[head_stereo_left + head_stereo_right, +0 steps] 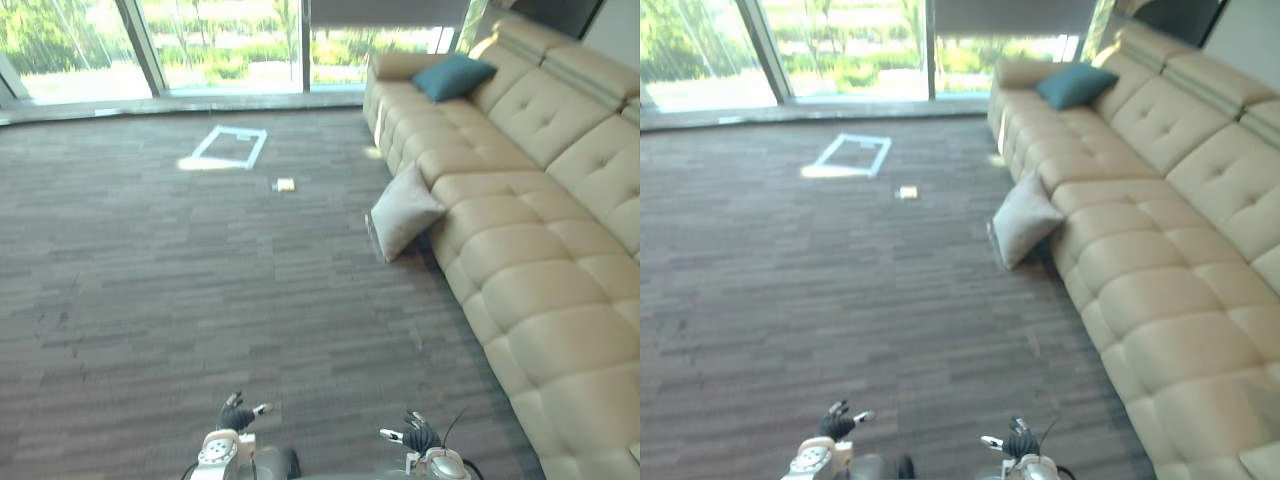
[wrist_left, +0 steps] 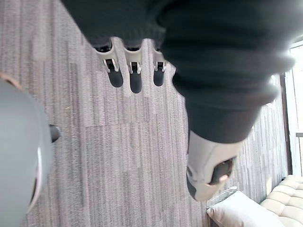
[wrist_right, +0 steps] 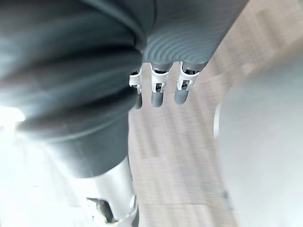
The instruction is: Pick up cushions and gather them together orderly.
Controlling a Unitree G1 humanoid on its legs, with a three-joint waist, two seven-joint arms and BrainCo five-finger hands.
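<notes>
Cushions are sitting apart: the grey cushion is leaning on the floor against the sofa's front edge, and the teal cushion is resting at its far end. The left hand and right hand are hanging spread and empty, well short of both. Stepping closer first, then taking the grey cushion from two sides, seems wisest.

A light grey square cushion leans on the grey carpet floor against a long cream tufted leather sofa; a teal square cushion lies at its far end. The left robot hand and right robot hand hang empty
</notes>
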